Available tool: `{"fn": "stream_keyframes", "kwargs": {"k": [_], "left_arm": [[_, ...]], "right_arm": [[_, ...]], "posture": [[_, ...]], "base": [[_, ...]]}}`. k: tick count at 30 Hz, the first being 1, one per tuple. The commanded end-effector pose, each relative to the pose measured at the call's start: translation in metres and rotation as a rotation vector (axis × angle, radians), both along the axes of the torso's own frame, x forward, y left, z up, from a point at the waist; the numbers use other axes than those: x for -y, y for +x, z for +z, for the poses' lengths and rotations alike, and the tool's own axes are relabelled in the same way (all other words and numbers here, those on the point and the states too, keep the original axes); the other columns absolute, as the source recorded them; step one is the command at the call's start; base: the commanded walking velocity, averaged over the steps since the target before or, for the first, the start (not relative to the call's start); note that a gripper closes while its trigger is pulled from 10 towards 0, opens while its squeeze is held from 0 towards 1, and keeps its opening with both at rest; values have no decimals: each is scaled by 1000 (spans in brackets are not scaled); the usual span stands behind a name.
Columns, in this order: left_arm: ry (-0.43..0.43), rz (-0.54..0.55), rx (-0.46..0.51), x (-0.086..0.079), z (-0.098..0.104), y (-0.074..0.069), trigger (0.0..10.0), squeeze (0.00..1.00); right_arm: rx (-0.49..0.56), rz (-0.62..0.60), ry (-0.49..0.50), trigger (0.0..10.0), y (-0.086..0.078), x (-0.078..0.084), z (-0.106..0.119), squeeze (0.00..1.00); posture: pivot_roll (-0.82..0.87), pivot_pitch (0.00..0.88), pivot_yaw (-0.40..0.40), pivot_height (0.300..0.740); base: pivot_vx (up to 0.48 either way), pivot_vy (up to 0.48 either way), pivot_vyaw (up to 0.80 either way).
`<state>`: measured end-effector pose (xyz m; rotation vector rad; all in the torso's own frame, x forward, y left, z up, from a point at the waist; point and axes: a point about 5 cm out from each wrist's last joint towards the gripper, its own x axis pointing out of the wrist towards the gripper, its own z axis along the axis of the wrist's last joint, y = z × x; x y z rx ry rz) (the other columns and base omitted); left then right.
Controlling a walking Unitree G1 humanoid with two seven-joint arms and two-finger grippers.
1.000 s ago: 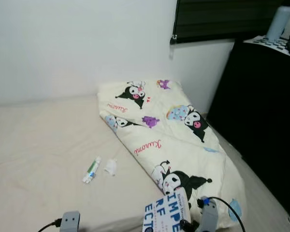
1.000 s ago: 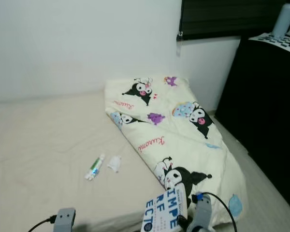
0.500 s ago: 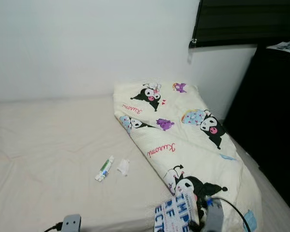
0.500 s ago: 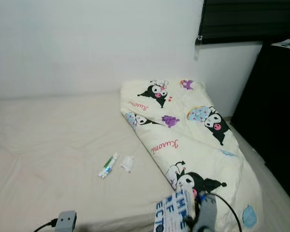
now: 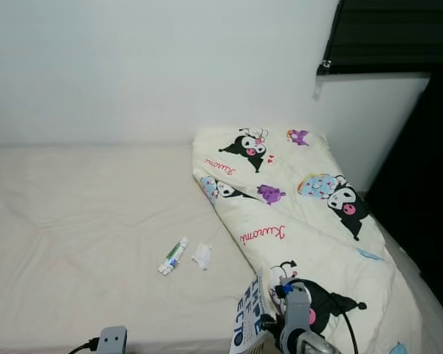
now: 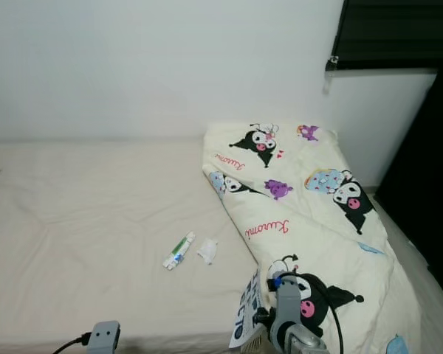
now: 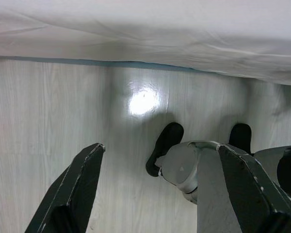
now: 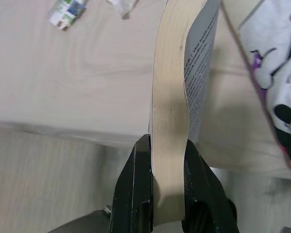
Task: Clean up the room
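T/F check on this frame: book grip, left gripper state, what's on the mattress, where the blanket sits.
1. The right gripper is shut on a book. True.
2. The left gripper is shut on a tube. False: it hangs open over the wood floor, holding nothing.
3. A small tube and a crumpled white scrap lie side by side on the mattress. True.
4. The cartoon-print blanket covers the mattress's left half. False: it lies along the right side.

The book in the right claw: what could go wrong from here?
1. The right claw pinches the book only at one edge, and the pages already bend, so it may slip or crease.
2. The small tube and crumpled wrapper lie on the mattress near the quilt; they might be overlooked.
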<state>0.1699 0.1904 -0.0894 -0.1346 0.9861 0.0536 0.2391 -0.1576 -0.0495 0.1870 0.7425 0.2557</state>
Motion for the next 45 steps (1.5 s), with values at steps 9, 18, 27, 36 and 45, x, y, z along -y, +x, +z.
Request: {"fn": "stream_keyframes", "kwargs": {"k": [9,18,27,36,45], "left_arm": [[-43,-11,-16,4,-3,-5,10000,0],[-38,-9,-19,5,-3,-6,10000,0],[-31,-5,-22,3,-3,-5,10000,0],[-23,-5,-28,1,-3,-6,10000,0],[-21,-5,-33,1,-3,-7,10000,0]], "right_arm": [[110,47,70,10000,17,-10,15,0],[294,126,174,10000,52,-28,51,0],[267,209,169,10000,45,-39,46,0],[243,250,156,10000,39,-43,40,0],[233,272,160,10000,35,-47,38,0]], "posture": [[-10,48,-16,740],[-17,40,-17,740],[-20,41,-16,740],[-17,47,-18,740],[-19,49,-18,740]], "base": [[0,0,778],[0,-262,775],[0,0,776],[0,0,775],[0,0,778]]}}
